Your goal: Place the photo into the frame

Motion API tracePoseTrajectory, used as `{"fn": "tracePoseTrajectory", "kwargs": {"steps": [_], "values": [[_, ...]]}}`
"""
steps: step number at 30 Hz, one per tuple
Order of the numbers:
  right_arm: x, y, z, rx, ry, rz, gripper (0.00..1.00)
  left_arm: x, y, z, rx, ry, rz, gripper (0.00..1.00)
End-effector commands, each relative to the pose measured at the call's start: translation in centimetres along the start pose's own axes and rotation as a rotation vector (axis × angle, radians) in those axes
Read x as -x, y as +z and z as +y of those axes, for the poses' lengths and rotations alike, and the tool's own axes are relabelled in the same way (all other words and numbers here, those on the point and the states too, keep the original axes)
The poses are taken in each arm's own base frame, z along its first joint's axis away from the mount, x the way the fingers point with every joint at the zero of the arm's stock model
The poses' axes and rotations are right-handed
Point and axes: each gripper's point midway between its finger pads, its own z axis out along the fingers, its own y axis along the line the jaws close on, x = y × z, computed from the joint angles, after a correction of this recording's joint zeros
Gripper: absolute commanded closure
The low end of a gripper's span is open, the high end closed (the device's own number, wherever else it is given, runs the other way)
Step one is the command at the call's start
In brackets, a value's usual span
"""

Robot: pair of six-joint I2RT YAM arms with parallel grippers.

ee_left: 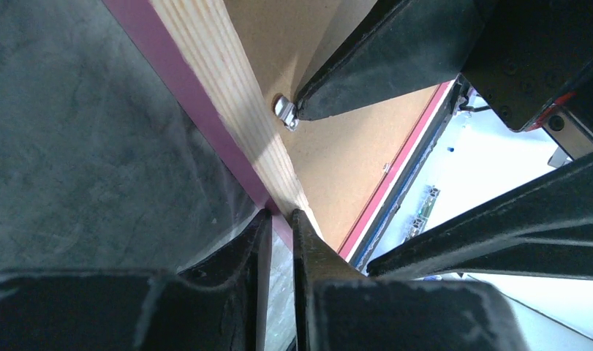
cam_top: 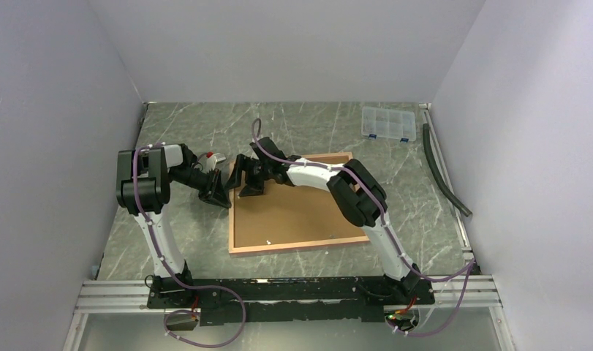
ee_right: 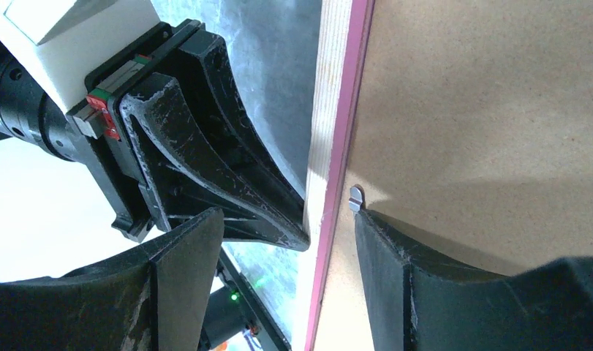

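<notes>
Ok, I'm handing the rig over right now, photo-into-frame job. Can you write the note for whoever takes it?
Left end effector: almost closed at the frame's side rail; whether it grips is unclear.
Right end effector: open, straddling that rail, one finger beside a metal tab on the board.
Frame: flat on the table, reverse up, board seated in it.
Photo: not in view; it may be under the board, cannot tell.
Done: unconfirmed.
Left: check the photo is in, then probably turn the tabs.
</notes>
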Motion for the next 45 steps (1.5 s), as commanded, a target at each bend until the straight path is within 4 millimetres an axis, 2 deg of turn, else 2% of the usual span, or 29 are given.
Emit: {"fn": "tracePoseTrajectory", "kwargs": {"steps": [1,15,32,37,39,41,43,45], "values": [[0.3,0.9,0.4,0.012,-0.014,-0.007,0.3,0.2,0.7,1.0,0.025,0.061,-0.002,0.83],[0.0,1.6,0.2,0.032,0.002,0.022,0.32,0.3,0.7,0.9,0.024,0.067,-0.001,0.85],[0.0,1.9,1.8,0.102,-0.055,0.064,0.34,0.5,0.5,0.7,0.028,0.075,-0.001,0.87],[0.3,1.7,2.8,0.125,-0.089,0.078,0.32,0.5,0.1,0.9,0.054,0.085,0.003,0.87],[1.2,0.9,3.6,0.125,-0.116,0.055,0.27,0.8,-0.5,0.9,0.068,0.095,-0.005,0.87],[2.9,-0.7,4.5,0.122,-0.145,0.004,0.21,1.0,-1.2,0.8,0.083,0.106,-0.013,0.87],[4.7,-3.4,6.0,0.125,-0.183,-0.056,0.17,1.3,-2.1,0.5,0.1,0.129,-0.025,0.86],[6.3,-6.4,6.6,0.109,-0.205,-0.116,0.13,1.3,-2.7,0.2,0.116,0.149,-0.025,0.85]]}}
